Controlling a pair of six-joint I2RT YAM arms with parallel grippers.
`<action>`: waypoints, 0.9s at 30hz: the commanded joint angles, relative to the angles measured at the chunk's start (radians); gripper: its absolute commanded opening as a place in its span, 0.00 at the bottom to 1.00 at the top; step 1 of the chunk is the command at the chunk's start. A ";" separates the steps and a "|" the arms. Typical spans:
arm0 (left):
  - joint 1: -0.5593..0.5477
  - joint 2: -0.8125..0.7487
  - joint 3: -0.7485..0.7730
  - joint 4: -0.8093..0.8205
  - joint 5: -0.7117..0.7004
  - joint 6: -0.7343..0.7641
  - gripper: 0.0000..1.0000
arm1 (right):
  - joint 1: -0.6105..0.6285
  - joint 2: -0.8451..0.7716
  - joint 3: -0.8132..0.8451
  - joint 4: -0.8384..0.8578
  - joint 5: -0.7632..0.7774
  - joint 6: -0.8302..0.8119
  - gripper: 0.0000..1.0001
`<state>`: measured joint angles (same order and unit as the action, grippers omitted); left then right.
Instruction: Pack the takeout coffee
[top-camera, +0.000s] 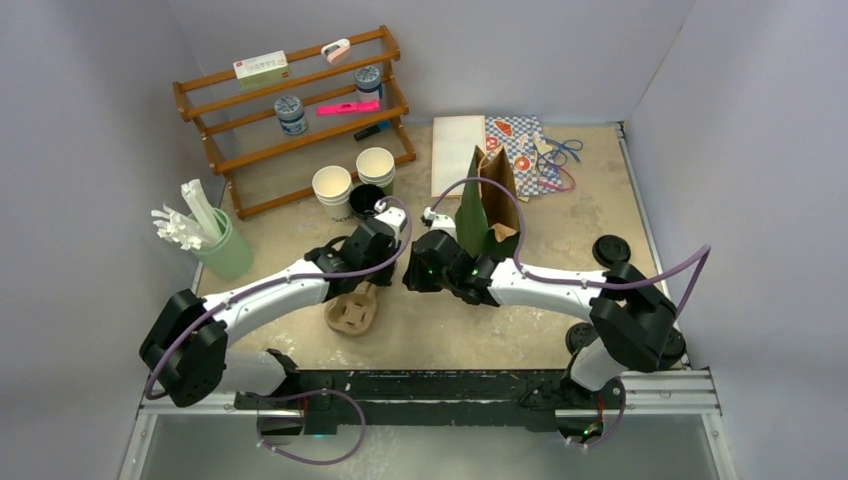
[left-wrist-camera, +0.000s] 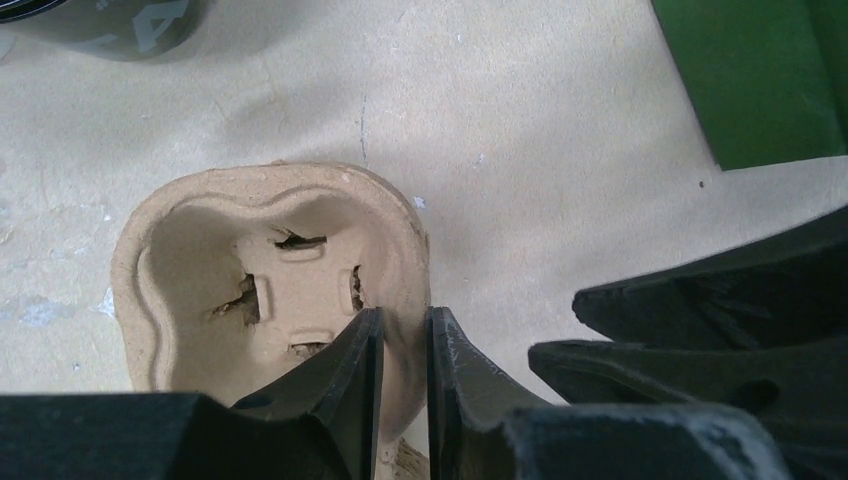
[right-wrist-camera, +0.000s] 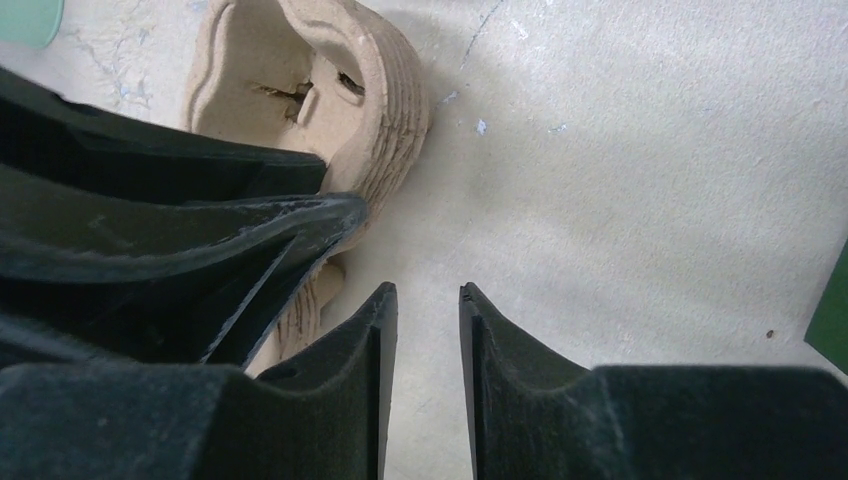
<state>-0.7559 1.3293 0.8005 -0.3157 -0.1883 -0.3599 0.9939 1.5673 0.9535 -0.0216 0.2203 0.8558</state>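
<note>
The left gripper (left-wrist-camera: 405, 318) is clamping the pulp carrier (left-wrist-camera: 200, 250) at its 4 o'clock wall — likely to reposition it — while the right gripper (right-wrist-camera: 428, 292) is waiting empty, fingers slightly apart.

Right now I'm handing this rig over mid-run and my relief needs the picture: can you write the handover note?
Left tool: shut on the wall of the tan moulded-pulp cup carrier.
Right tool: open, empty, low over the table beside that carrier.
Green-and-brown paper bag stands upright beyond the right tool.
Takeout coffee: no lidded green cup clearly in view; a round black plastic lid lies near the right arm.
Done: nothing visibly packed. Left: locate the coffee, likely seat it in the carrier, bag it.
</note>
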 joint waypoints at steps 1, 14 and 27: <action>-0.005 -0.084 0.024 0.000 -0.015 -0.039 0.12 | -0.014 0.033 0.040 0.037 -0.047 -0.005 0.34; 0.001 -0.206 -0.065 0.021 -0.026 -0.109 0.06 | -0.076 0.045 0.053 0.124 -0.136 0.008 0.40; 0.004 -0.257 -0.125 0.079 0.029 -0.094 0.04 | -0.095 0.017 0.042 0.196 -0.166 -0.019 0.43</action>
<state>-0.7547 1.0946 0.6739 -0.2935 -0.1768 -0.4530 0.9020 1.6009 0.9756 0.1314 0.0803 0.8516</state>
